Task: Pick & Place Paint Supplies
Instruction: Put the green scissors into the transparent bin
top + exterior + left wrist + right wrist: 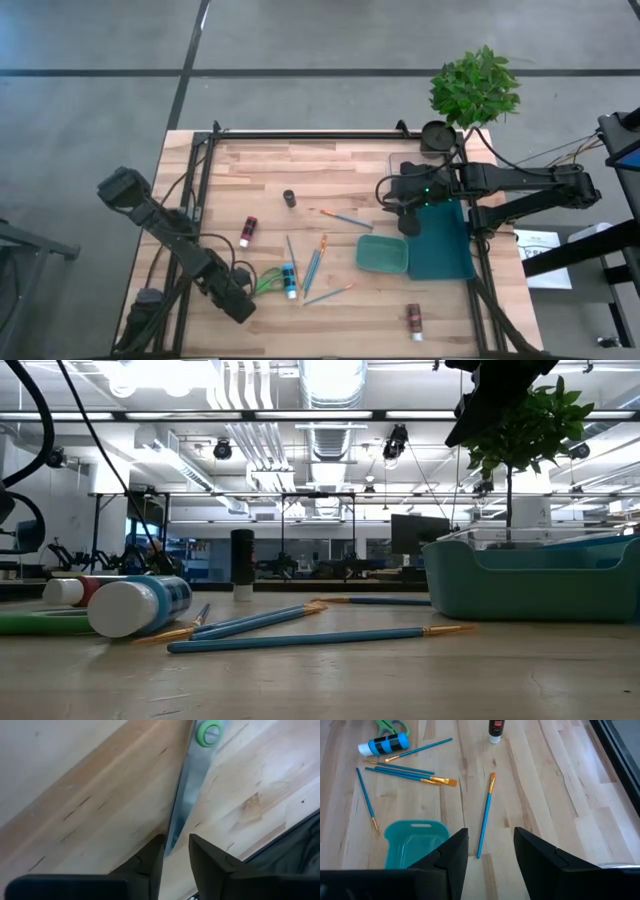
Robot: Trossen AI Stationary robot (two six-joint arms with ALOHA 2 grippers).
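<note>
Green-handled scissors [268,279] lie flat near the table's near-left. My left gripper [243,305] is low beside them. In the left wrist view its fingers [176,850] are slightly open on either side of the blade tips [171,842], and I cannot see them touching. My right gripper [410,228] hovers open above the table by the teal palette [382,254], with one blue brush [485,815] ahead of its fingers [490,845]. Several blue brushes [313,268] and a blue tube [289,281] lie mid-table. A pink tube [248,232] and a brown tube [414,321] lie apart.
A darker teal bin [440,240] sits at the table's right edge, next to the palette. A small black cylinder [289,198] stands mid-table. A potted plant [475,88] occupies the far-right corner. A black frame [205,190] runs round the wooden top.
</note>
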